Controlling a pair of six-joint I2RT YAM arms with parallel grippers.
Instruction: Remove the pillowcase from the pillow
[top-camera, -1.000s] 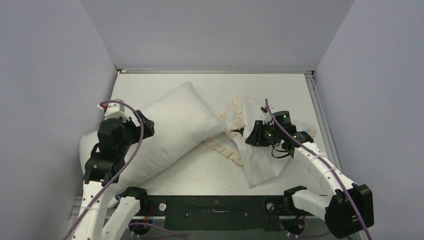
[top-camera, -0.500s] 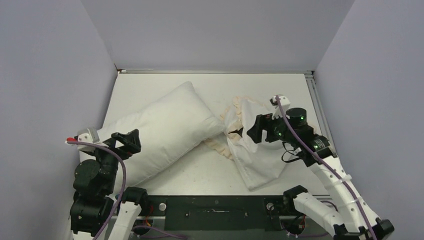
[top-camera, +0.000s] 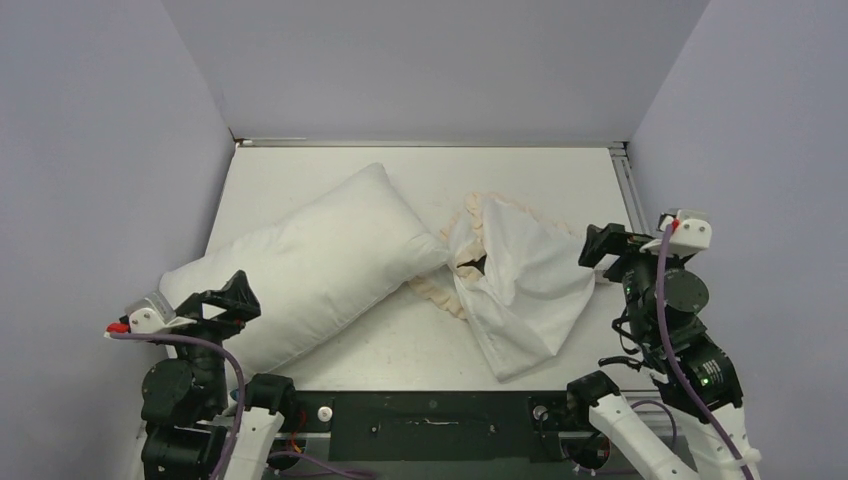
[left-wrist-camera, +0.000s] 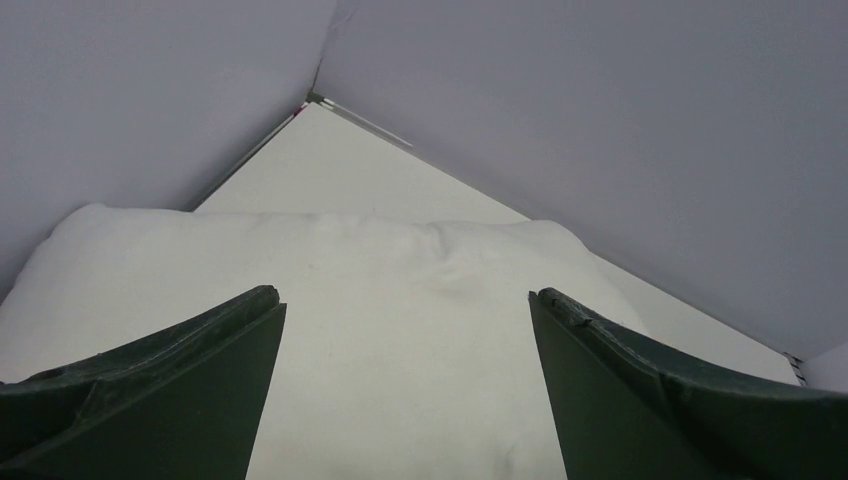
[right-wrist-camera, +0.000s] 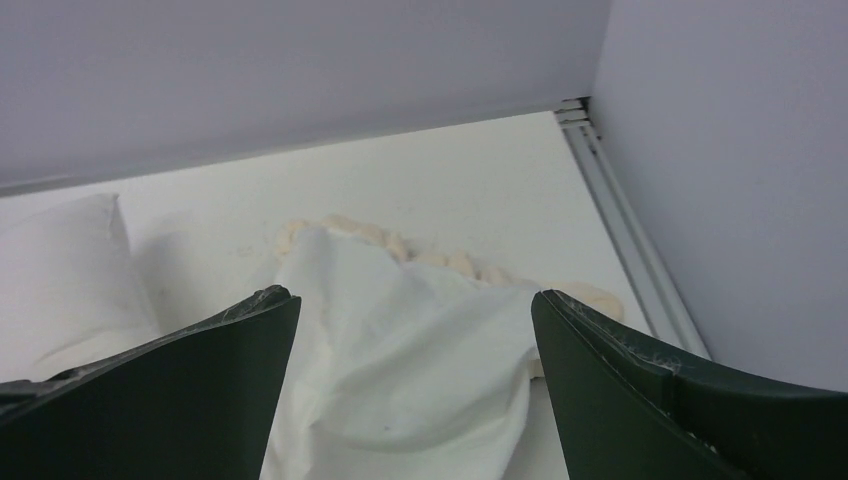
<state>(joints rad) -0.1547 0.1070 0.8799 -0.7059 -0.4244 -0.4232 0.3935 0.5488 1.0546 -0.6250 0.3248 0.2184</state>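
Pillowcase lies just left of my right tool, pillow corner touching it; right and left tool both gape open, empty.

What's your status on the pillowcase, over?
Left claw open, above near end of pillow. Right claw open, beside pillowcase. Pillowcase off, limp, right of pillow, touching its corner. Nothing in the way.

Left claw hangs over the near left corner of the surface, jaws spread wide, gripping nothing. Right claw is raised by the right edge, jaws likewise wide and empty.
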